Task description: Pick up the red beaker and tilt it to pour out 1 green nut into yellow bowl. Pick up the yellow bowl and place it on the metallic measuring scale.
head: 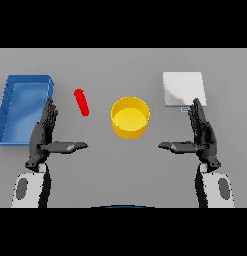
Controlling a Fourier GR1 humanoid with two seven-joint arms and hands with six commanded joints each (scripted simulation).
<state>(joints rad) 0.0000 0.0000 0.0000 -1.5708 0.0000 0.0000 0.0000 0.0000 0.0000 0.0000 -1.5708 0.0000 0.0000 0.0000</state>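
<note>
Nothing is held yet. The left hand [43,135] hovers over the table [120,65] toward its left side, fingers straight and thumb stretched inward, gripping nothing. The right hand [201,135] mirrors it toward the right side, equally flat and empty.

The red beaker [82,102] shows as a slim red shape between the left hand and the yellow bowl [130,117], nearer the hand and apart from both. Whether it stands upright or lies tilted cannot be told from above, and no green nut is visible in it or in the bowl, whose inside looks plain yellow. The bowl sits near the middle of the table. The metallic measuring scale [183,88] lies toward the far right, just beyond the right hand's fingertips. A blue tray [10,107] occupies the far left edge, close beside the left hand.

The task appears to be at its very start, with the beaker grasp to come. The beaker is narrow, so a closing hand could nudge it sideways or knock it over and spill its contents early. Tilting too far over the bowl would likely release more than one nut. The tray's wall beside the left hand could be clipped on the reach. Later, an off-centre grip on the bowl's rim could tip it before it reaches the scale.
</note>
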